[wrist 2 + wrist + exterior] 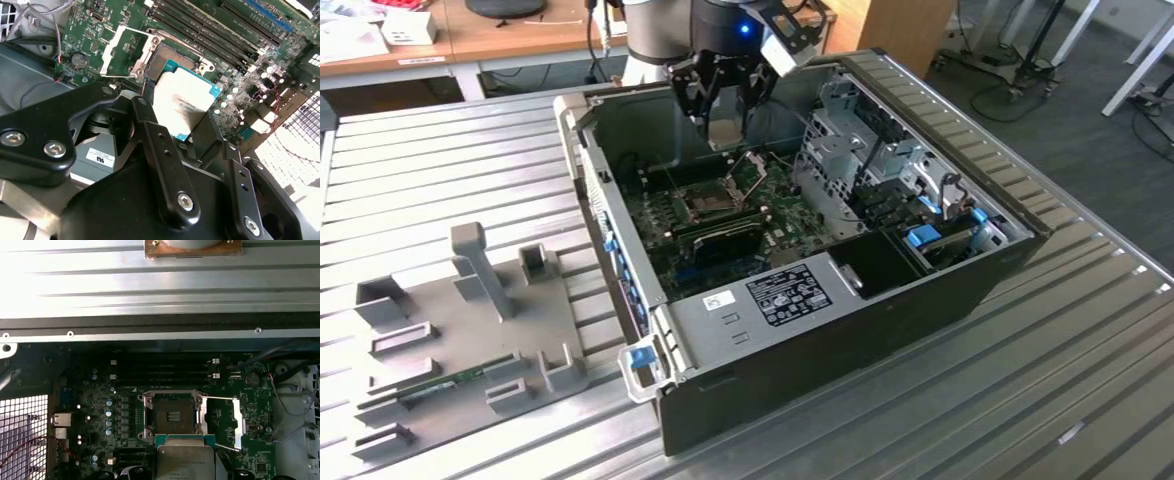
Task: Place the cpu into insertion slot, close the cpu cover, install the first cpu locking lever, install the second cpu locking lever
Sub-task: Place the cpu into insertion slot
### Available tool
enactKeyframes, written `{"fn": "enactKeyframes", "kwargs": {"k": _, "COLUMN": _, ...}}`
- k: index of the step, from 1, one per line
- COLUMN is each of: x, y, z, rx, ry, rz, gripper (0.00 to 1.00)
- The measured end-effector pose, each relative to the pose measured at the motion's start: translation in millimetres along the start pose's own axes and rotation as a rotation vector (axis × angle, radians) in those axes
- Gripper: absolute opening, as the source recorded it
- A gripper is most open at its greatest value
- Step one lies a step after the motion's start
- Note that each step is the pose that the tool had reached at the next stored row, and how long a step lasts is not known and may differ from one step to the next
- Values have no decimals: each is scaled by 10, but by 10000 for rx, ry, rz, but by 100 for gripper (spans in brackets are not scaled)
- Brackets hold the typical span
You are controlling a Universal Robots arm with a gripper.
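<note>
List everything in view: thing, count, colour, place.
computer case: one, black, open, on the table
table: one, silver, slatted, under the case
motherboard: one, green, inside the case
insertion slot: one, dark-framed, empty, on the motherboard
cpu cover: one, silver, swung open beside the slot
memory slots: several, black, beside the slot
fixture tray: one, grey, on the table, exterior view's left
memory stick: one, green, in the tray
cpu: one, silver-grey, in the gripper, over the motherboard
gripper: one, black, shut on the cpu
</note>
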State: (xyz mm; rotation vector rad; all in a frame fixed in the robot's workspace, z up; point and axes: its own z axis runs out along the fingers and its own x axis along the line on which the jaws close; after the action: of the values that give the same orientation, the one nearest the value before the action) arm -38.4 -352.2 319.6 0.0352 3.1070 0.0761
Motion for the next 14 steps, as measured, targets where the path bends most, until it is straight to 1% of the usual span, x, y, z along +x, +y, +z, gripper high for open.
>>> {"fn": "enactKeyframes", "kwargs": {"k": 5, "x": 2, "y": 7, "z": 38, "rx": 1, "ry": 0, "rz": 0, "gripper": 54}}
{"fn": "enactKeyframes", "kwargs": {"k": 14, "x": 7, "y": 26, "z": 155, "rx": 2, "ry": 0, "rz": 0, "gripper": 54}}
